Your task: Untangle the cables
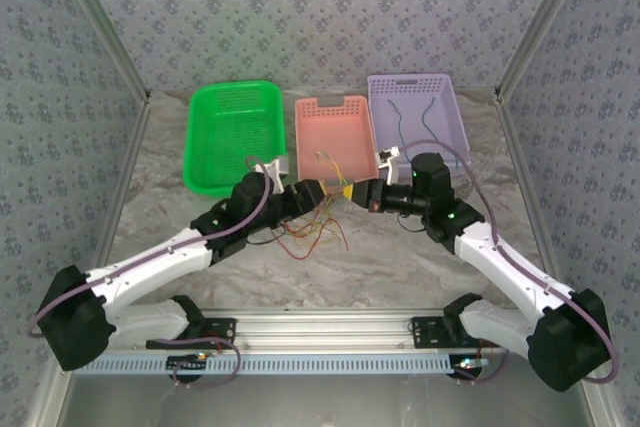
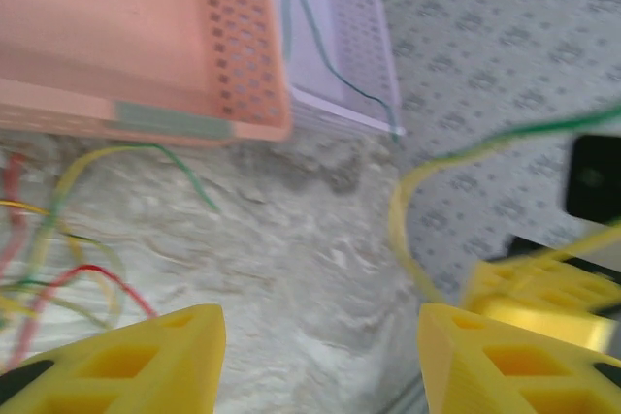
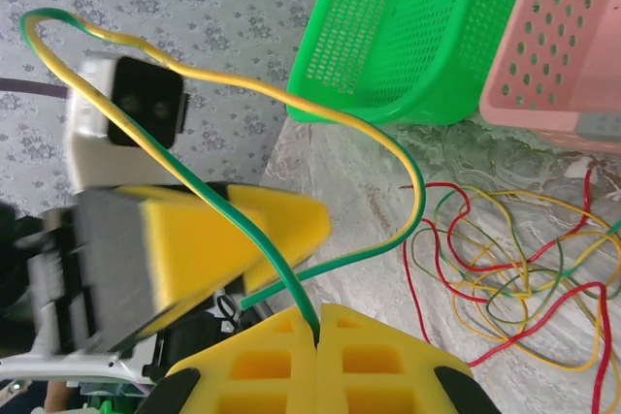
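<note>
Farthest left, green basket [image 1: 235, 137]: it stands at the far side of the worktop [image 1: 400, 267], and the left arm's wrist hides its near right corner.
Left end effector [image 2: 320, 361]: released. Its yellow fingers [image 2: 126, 356] stand apart with nothing but worktop between them. In the top view its tips are near the other arm's, with a small gap between.
Tangle of cables [image 1: 310, 232]: red, yellow and green loops lie on the worktop, just nearer than both end effectors. The left wrist view blurs them and cuts them off at its left edge.
Pink basket [image 1: 333, 132]: the middle of the row, just behind the end effectors. A thin yellowish strand lies at its near end, too small to make out.
Green-and-yellow cable [image 3: 418, 196]: it arcs in a wide loop past the left end effector. Where its far end runs cannot be told.
Right end effector [image 3: 317, 327]: clenched on the green-and-yellow cable, which is pinched between its closed pads.
Lavender basket [image 1: 440, 137]: far right of the row. Two dark cables [image 1: 397, 125] lie inside, apart from both end effectors.
</note>
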You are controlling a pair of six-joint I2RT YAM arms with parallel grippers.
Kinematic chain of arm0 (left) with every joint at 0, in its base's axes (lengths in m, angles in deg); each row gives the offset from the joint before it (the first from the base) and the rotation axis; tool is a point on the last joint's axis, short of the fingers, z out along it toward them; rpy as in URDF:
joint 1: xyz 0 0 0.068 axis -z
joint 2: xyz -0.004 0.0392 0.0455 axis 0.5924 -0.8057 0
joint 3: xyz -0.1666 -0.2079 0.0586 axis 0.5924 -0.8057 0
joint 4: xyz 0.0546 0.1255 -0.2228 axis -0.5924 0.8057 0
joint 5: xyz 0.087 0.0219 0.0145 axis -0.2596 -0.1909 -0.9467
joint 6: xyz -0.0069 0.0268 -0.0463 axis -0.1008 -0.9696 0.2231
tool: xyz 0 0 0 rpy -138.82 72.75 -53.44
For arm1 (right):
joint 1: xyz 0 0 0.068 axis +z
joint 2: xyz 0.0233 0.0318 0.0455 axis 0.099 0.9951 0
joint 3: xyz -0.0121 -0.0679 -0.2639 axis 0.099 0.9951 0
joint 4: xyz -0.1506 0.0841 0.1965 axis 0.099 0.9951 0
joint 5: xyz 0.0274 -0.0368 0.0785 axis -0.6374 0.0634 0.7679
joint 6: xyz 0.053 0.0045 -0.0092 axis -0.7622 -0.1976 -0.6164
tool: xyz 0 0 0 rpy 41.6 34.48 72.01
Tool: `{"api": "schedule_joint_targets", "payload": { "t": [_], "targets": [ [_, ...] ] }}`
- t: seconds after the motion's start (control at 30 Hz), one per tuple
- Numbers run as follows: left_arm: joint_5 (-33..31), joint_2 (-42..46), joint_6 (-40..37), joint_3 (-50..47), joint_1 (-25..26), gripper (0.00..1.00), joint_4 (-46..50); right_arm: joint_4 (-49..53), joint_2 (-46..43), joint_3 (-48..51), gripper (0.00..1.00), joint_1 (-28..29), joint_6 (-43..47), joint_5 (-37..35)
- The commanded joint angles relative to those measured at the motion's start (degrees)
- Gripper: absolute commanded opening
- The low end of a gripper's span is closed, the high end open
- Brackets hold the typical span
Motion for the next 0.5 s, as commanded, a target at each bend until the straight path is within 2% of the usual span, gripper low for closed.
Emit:
{"api": "schedule_joint_targets", "payload": {
  "t": [0.0, 0.27, 0.47],
  "targets": [
    [0.67, -1.59, 1.14, 3.49, 1.78, 0.53, -3.03, -1.15, 1.16, -2.29, 0.00, 1.18, 1.45, -1.68],
    [0.65, -3.75, 2.31, 3.68, 2.96, 0.41, -3.86, -0.88, 1.39, -2.69, 0.00, 1.84, 1.68, -2.60],
    [-0.38, -4.40, 2.58, 3.25, 3.07, 0.37, -2.94, -1.28, 1.43, -2.67, 0.00, 2.01, 1.24, -2.69]
  ]
}}
